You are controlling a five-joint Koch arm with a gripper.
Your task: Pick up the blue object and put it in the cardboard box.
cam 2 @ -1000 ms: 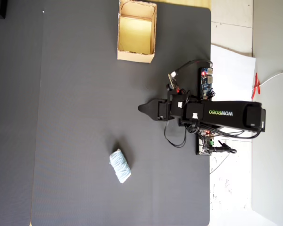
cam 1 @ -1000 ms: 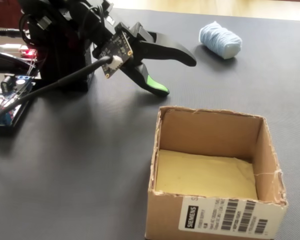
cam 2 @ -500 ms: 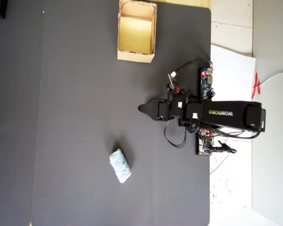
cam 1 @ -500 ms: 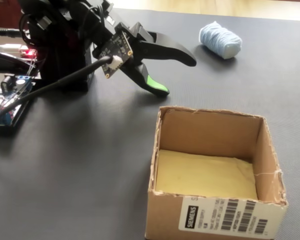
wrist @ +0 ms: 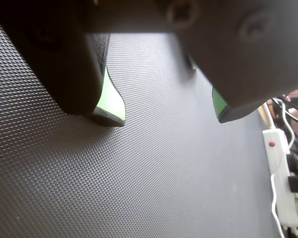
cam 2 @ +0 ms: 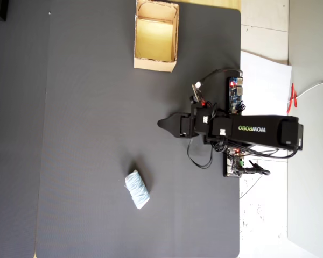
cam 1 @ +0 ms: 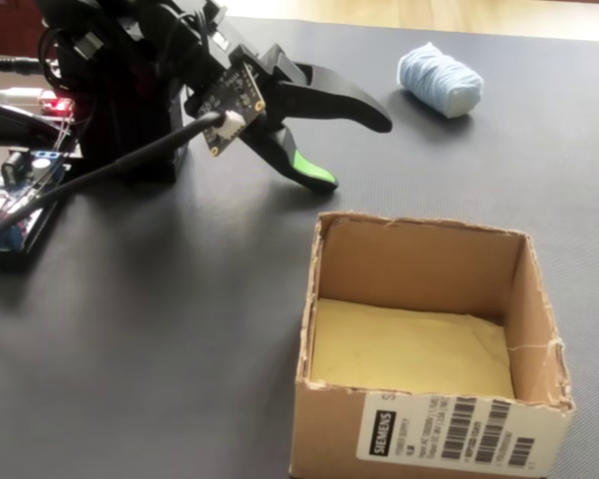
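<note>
The black gripper with green-lined tips (cam 1: 357, 150) hangs low over the black textured mat (cam 1: 180, 329), jaws parted and nothing between them. The wrist view confirms this: the gripper (wrist: 171, 111) shows clear mat between its two green-edged tips, the left one close to or touching the surface. That view alone also shows a white power strip (wrist: 280, 183) with a red switch at the mat's right edge.

The small pale light-blue oblong bundle of ribbed yarn (cam 1: 439, 80) lies on the mat, well apart from the gripper and beyond it in the fixed view. In the overhead view the bundle (cam 2: 137, 189) sits below and left of the gripper (cam 2: 162, 123), lying at a slant.

The open-topped rectangular tan cardboard box (cam 1: 539, 329) stands in the fixed view's foreground, yellowish-brown floor bare, with a white barcode label (cam 1: 449, 434) on its near wall; the label does not show from overhead. Overhead, the box (cam 2: 155, 65) stands at the mat's top edge, well apart from the bundle, with the gripper between them. The overhead and fixed views both show the arm's base boards (cam 2: 236, 97) at the mat's edge.
</note>
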